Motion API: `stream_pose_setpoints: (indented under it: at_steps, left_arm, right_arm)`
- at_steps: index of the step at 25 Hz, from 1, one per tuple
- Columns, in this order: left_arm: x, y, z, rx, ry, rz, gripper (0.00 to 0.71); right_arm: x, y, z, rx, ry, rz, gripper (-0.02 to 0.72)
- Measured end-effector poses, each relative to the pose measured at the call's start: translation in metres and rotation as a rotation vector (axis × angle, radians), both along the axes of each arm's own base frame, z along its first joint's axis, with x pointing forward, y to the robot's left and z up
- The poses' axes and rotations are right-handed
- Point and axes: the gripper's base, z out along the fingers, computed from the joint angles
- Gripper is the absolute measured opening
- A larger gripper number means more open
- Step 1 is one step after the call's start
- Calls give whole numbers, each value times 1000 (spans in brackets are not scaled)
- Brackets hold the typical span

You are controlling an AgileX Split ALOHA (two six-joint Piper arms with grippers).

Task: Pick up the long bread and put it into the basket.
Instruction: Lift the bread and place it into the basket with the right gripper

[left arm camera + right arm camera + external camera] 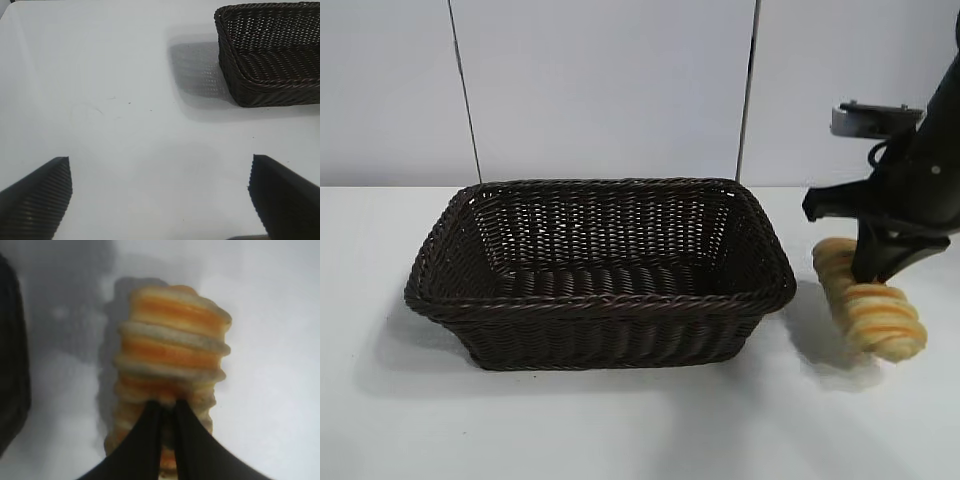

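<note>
Nearest the exterior camera is bare worktop (620, 430), and behind it the basket (600, 355) stands empty, its long side across the view. To its right the right pincer (876, 275) reaches steeply down and is clamped on the long bread (880, 318), roughly at mid-length. The loaf lies just beside the basket's right end, apart from it; whether it has left the worktop cannot be told from here. A mid-loaf grip should keep it level for the carry over the rim, which is what remains to do.

The left wrist view shows the left pincer (160, 200) spread wide and holding nothing, parked over clear worktop with the basket's corner (270, 95) well ahead. It also shows the basket's shadow, which the exterior view hardly gives.

The right wrist view alone shows the grip closely: two dark fingers (145, 440) nearly meet, sunk into the soft ridges, cream and orange bands running across.
</note>
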Motion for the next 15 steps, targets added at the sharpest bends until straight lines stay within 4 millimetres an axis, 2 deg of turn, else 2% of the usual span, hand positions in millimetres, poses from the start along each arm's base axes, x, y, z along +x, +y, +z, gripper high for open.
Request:
stream_pose_setpoints:
  at_steps: [3,6,10,13,15]
  left_arm:
    - [0,0,0,-1,0,0,694]
    - [0,0,0,-1,0,0,694]
    - [0,0,0,-1,0,0,694]
    - [0,0,0,-1,0,0,694]
    - [0,0,0,-1,0,0,694]
  right_arm:
    - [5,3,19,23,-8,2,32]
    - [7,19,36,34,-37,45,32]
    - [6,64,51,65,-69,143,32]
    - [7,104,48,74,-63,234,32]
    - [10,131,39,39,-61,346,32]
